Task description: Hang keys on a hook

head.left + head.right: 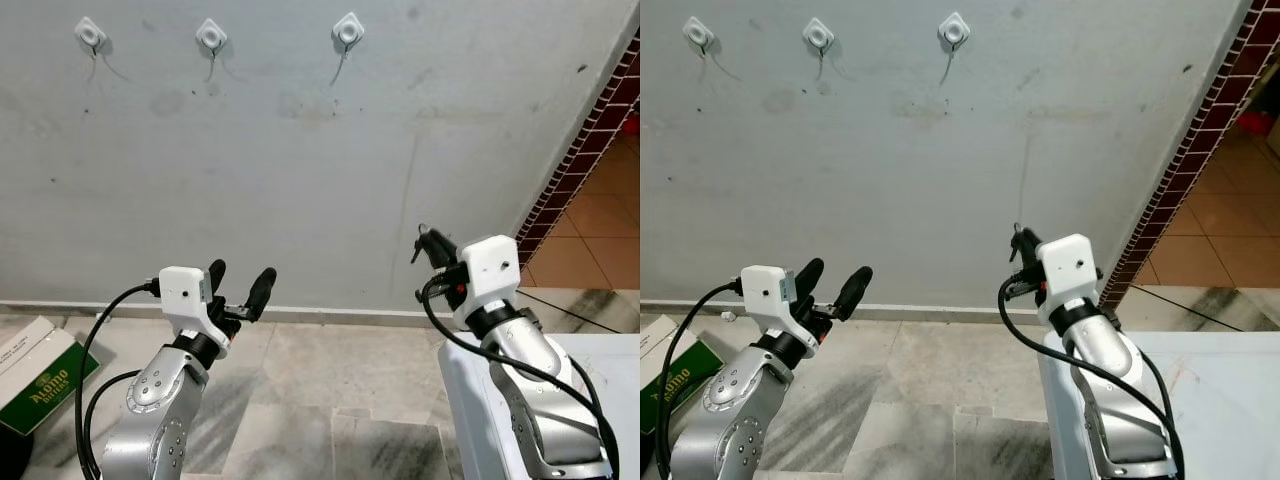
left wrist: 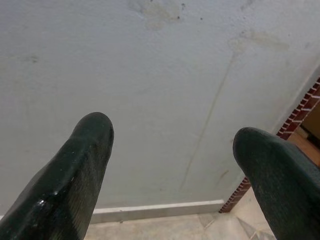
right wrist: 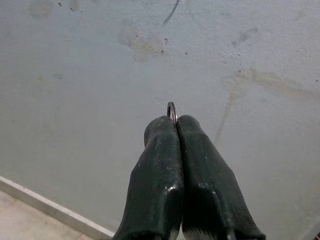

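R pincer (image 3: pixel 175 122) clamped on key ring (image 3: pixel 172 111); L pincer (image 2: pixel 172 145) agape.

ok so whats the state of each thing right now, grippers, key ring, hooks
left gripper: open, empty, raised toward the wall
right gripper: shut on the key ring
key ring: pinched at the fingertips, its top poking out, not yet on a hook
left hook: bare
middle hook: bare
right hook: bare
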`<state>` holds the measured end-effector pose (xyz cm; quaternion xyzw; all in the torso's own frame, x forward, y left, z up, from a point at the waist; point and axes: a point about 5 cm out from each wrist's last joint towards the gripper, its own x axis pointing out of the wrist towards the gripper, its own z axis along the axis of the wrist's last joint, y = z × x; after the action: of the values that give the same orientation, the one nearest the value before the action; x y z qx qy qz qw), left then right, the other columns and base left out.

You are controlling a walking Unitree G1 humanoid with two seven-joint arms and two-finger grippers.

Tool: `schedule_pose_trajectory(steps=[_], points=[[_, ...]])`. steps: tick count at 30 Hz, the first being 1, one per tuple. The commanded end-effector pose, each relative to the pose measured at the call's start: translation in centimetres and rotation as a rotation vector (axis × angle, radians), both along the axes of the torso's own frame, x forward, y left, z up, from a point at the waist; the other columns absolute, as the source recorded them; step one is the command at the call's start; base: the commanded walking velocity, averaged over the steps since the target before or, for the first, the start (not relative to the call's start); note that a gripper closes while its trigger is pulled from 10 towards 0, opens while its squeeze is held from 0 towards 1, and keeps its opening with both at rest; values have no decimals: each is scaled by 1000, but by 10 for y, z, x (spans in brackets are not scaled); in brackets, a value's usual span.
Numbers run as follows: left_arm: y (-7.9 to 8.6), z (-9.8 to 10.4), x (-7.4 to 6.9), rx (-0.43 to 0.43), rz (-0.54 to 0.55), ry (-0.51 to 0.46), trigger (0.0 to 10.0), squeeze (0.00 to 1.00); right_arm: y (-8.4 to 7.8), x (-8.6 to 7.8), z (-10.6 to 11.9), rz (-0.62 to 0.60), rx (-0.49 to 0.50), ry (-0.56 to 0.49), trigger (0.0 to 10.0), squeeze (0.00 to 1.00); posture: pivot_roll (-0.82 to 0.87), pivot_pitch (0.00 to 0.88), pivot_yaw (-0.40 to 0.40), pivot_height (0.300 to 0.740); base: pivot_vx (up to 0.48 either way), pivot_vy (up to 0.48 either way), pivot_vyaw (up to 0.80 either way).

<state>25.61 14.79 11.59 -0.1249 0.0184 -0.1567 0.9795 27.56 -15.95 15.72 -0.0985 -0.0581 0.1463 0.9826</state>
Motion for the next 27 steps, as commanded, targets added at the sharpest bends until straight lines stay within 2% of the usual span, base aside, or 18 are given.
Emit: schedule_pose_trajectory(steps=[1, 27], points=[[1, 2, -1, 3, -2, -8, 10000, 0, 3, 0, 0, 19, 2, -2, 10000, 0, -74, 78, 47, 740, 304, 0, 0], [-3, 0, -1, -11, -24, 7, 10000, 0, 2, 2, 0, 24, -6, -1, 10000, 0, -79, 80, 46, 740, 304, 10, 0]])
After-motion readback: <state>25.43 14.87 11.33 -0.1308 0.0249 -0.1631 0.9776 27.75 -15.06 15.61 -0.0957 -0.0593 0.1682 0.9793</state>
